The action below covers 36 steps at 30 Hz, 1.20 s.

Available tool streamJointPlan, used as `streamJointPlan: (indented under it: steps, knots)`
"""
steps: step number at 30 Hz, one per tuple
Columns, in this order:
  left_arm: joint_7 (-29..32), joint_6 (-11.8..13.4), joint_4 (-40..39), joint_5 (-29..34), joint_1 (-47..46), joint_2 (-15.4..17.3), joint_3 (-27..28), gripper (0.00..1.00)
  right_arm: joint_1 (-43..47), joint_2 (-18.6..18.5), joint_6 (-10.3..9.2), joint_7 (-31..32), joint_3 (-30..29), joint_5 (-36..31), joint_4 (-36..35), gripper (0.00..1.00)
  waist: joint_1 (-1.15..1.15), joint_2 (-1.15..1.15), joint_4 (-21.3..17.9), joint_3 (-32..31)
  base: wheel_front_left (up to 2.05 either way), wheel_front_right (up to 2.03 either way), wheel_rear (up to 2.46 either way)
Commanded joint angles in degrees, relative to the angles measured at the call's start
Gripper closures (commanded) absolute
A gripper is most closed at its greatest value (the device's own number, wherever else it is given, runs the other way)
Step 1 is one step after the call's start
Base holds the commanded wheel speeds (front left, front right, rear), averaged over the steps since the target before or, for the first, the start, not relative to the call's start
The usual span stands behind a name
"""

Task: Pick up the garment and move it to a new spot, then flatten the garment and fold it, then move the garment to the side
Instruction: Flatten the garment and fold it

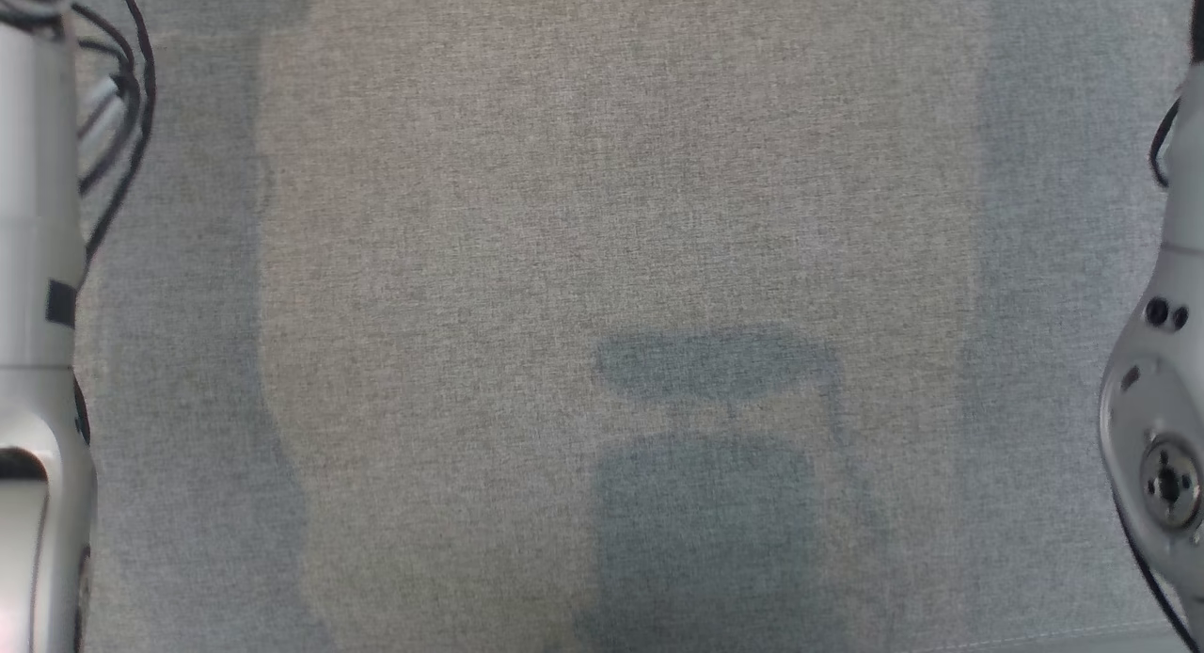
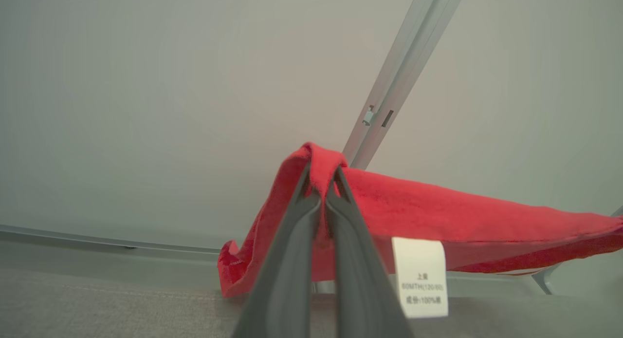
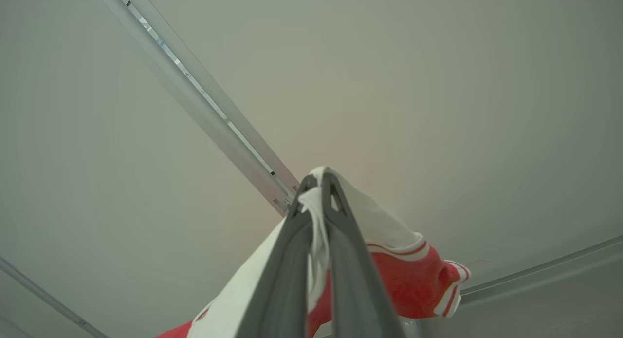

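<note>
Left wrist view: left jaws pinch the red garment [image 2: 438,211]; right wrist view: right jaws pinch its white part [image 3: 375,226].

a robot lab's test booth, walled with plain panels

a flat table [image 1: 602,211] covered in plain grey woven cloth spreads under the head camera. pale robot arms [image 1: 38,258] stand at both of its sides, with loose black cables [image 1: 122,98] along the left one. the wrist views show bare, pale wall panels [image 2: 146,84] joined by slim aluminium rails [image 2: 404,70], one running along the table's far edge, which reads as a framed enclosure built round the work surface.
</note>
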Motion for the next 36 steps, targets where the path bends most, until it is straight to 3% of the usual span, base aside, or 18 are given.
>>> streamJointPlan:
  steps: [1,9,18,25,36]
  knots:
    - [-0.33,-0.24,0.38,-0.59,2.16,0.51,-0.76,1.00,2.84,0.07,0.01,-0.14,0.69,1.36,-0.36,1.00,-0.01,0.00,-0.73,0.06,0.00,0.00,0.00]
    - [-1.80,-0.29,-5.84,-9.27,16.47,6.27,-8.86,1.00,26.21,-5.61,0.01,0.62,7.61,12.93,-13.40,1.00,-0.01,0.00,-1.98,-2.08,0.00,0.00,0.00]
    - [-2.83,0.25,-15.05,-14.99,34.89,12.47,-11.49,1.00,49.58,-10.49,0.00,-0.07,8.89,14.14,-23.72,1.00,-0.01,0.00,-2.20,-9.84,0.00,0.00,0.00]
    - [-2.83,7.27,-26.00,-12.48,53.17,15.45,-15.20,1.00,67.51,-13.08,-0.02,2.29,9.65,10.42,-29.20,1.00,-0.01,0.00,-1.38,-16.13,0.00,0.00,0.00]
    - [-3.83,19.81,-43.35,-15.12,81.55,16.28,-18.82,1.00,91.01,-12.23,-0.02,2.57,7.53,9.93,-33.17,1.00,-0.01,0.00,-1.55,-21.83,0.00,0.00,0.00]
